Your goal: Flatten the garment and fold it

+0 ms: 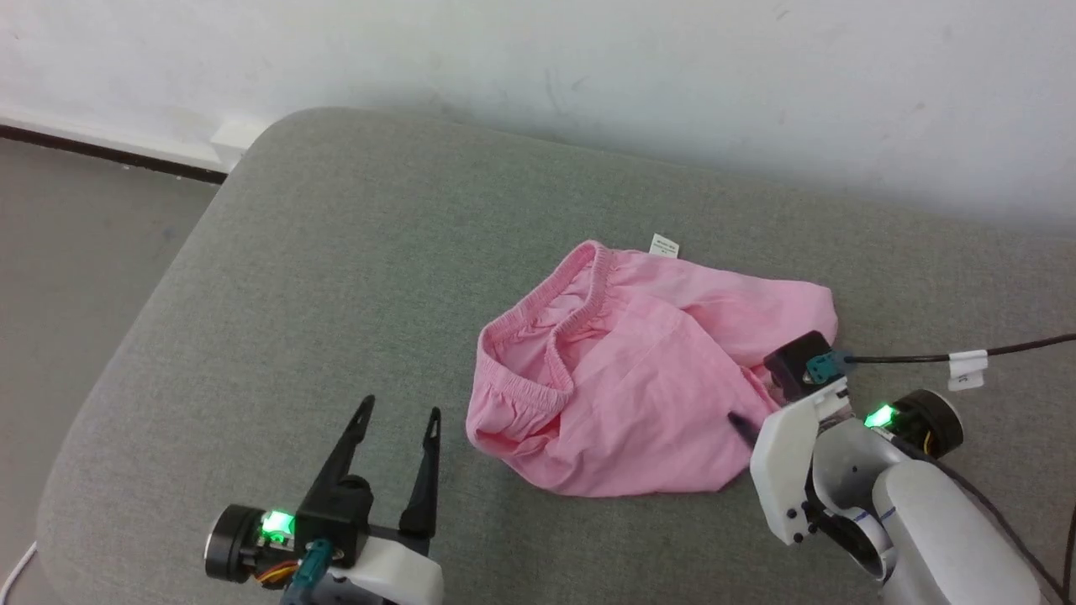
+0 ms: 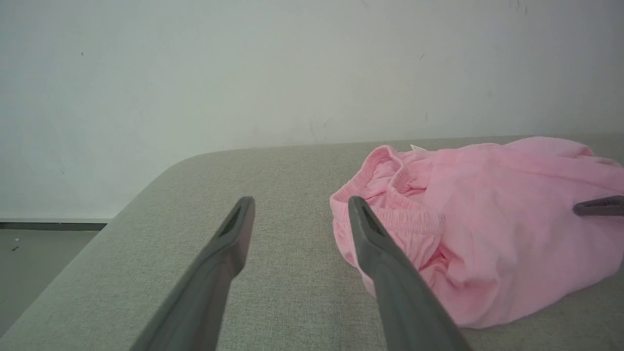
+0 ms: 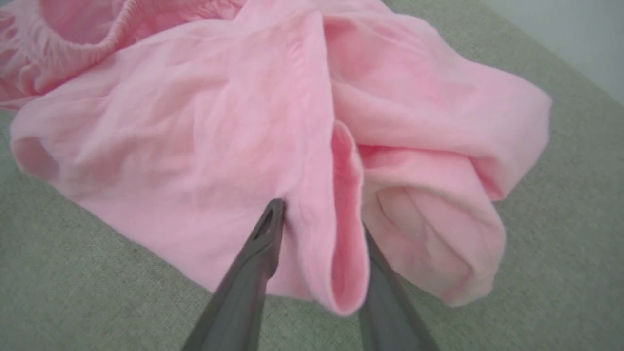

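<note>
The garment (image 1: 639,395) is a pair of light pink shorts lying crumpled on the grey cushion (image 1: 336,252), waistband to the left and a small white label (image 1: 664,245) at its far edge. My left gripper (image 1: 400,409) stands open over bare cushion just left of the waistband, holding nothing; in the left wrist view its fingers (image 2: 301,202) frame the cushion beside the garment (image 2: 487,219). My right gripper (image 1: 752,403) is at the garment's right side. In the right wrist view its fingers (image 3: 319,222) straddle a hemmed fold of the garment (image 3: 195,122), with one tip hidden behind the cloth.
The cushion's rounded left edge drops to a grey floor (image 1: 67,252). A white wall (image 1: 588,67) runs along the back. A black cable (image 1: 925,357) with a white tag trails from my right wrist over the cushion. The right gripper's finger (image 2: 597,207) pokes in over the cloth.
</note>
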### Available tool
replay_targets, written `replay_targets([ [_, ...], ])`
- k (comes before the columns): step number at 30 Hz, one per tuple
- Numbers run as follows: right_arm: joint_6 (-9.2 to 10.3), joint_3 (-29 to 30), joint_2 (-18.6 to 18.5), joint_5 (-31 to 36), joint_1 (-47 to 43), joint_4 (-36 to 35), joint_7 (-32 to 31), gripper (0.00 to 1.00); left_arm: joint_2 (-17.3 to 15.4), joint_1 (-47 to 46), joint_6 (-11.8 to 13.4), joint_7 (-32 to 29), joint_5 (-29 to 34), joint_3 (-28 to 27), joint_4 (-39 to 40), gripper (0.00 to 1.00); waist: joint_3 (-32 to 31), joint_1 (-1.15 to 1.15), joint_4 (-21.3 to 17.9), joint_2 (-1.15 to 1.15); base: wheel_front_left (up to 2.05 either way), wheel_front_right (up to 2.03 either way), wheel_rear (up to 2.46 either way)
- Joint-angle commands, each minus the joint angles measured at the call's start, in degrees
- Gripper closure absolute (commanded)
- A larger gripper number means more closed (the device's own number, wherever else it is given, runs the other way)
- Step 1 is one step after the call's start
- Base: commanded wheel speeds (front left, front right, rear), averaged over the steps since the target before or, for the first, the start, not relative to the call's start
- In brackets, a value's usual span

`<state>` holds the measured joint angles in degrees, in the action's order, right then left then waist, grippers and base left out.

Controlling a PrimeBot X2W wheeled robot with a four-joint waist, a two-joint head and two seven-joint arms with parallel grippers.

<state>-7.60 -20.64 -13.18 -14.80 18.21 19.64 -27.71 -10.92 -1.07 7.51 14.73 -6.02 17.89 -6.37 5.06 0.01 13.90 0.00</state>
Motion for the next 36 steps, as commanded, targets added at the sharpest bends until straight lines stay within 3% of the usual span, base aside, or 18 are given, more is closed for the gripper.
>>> replay_targets([
  [1,0.11,0.4,-0.6,-0.5,0.4,-0.6,0.8,1.0,0.2,-0.5,-0.5,0.3,0.3,-0.7,-0.4,0.0,-0.2,-0.01,-0.6,0.0,0.0,0.0,0.0],
  [7,0.11,4.4,-2.2,-1.1,-3.3,-5.1,3.0,1.0,0.5,0.3,-1.2,0.3,0.4,-1.9,-0.7,0.0,-1.6,-0.01,-3.4,0.0,0.0,0.0,0.0],
  [11,0.11,11.4,-2.4,-1.0,-9.4,-11.4,3.2,1.0,0.9,0.6,-1.9,0.3,0.2,-2.8,-1.0,0.0,-2.5,-0.01,-6.4,0.0,0.0,0.0,0.0],
  [15,0.11,21.2,-0.5,1.2,-17.8,-17.8,1.4,1.0,1.6,0.8,-2.6,0.3,0.4,-3.1,-1.1,0.0,-2.8,-0.01,-9.2,0.0,0.0,0.0,0.0],
  [19,0.11,30.2,3.7,4.1,-25.5,-21.1,0.1,1.0,2.5,0.6,-3.3,0.3,0.6,-3.1,-1.1,0.0,-2.4,-0.01,-11.1,0.0,0.0,0.0,0.0],
  [20,0.11,31.3,4.7,4.9,-26.8,-20.8,-0.3,0.79,2.7,0.6,-3.5,0.3,0.6,-3.1,-1.2,0.0,-2.2,-0.01,-11.6,0.0,0.0,0.0,0.0],
  [21,0.11,32.3,5.5,5.6,-27.7,-20.1,-0.6,0.15,2.9,0.5,-3.7,0.3,0.7,-3.0,-1.3,0.0,-2.1,-0.01,-12.0,0.0,0.0,0.0,0.0],
  [22,0.11,33.2,6.1,6.5,-28.2,-19.3,-0.5,0.0,3.0,0.4,-4.1,0.3,0.8,-2.8,-1.5,0.0,-2.0,-0.01,-12.3,0.0,0.0,0.0,0.0],
  [29,0.11,34.8,7.9,9.1,-23.2,-21.0,9.4,0.0,4.0,0.0,-6.3,0.3,0.6,-2.3,-2.0,0.0,-2.1,-0.01,-13.9,0.0,0.0,0.0,0.0],
  [34,0.11,33.0,8.2,10.5,-20.8,-24.6,18.9,0.0,4.0,-0.4,-11.9,-0.2,-0.8,1.6,-3.3,0.0,-1.8,-0.01,-15.1,0.0,0.0,0.0,0.0],
  [36,0.11,32.7,8.7,10.6,-20.8,-25.1,21.7,0.0,3.3,-1.5,-13.8,-4.1,-1.5,5.1,-4.8,0.0,-1.6,-0.01,-15.7,0.0,0.0,0.0,0.0],
])
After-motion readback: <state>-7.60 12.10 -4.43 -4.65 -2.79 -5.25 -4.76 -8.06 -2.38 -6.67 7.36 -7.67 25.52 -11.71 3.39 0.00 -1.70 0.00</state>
